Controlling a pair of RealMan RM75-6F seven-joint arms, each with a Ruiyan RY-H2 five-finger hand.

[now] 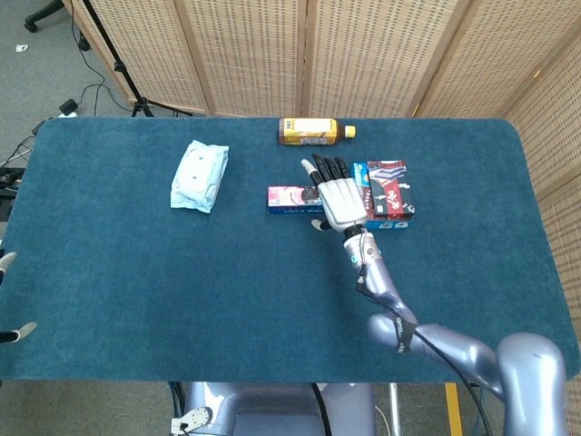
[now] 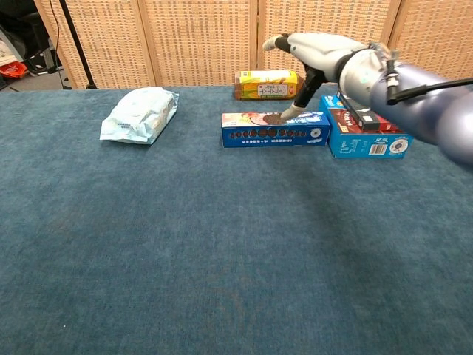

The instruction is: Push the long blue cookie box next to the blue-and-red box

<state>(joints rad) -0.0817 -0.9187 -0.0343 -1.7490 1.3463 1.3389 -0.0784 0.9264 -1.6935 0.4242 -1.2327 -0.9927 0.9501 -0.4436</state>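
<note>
A wide bench covered in dark teal carpet fills both views. The right robot hand hangs over its middle, fingers spread apart and holding nothing, hovering above the long blue cardboard cookie box. That box lies flat, its right end against the blue-and-red box. To the left lies a pale blue soft pack of wipes. A yellow bottle lies behind. The left robot hand's fingertips show at the left edge of the head view.
</note>
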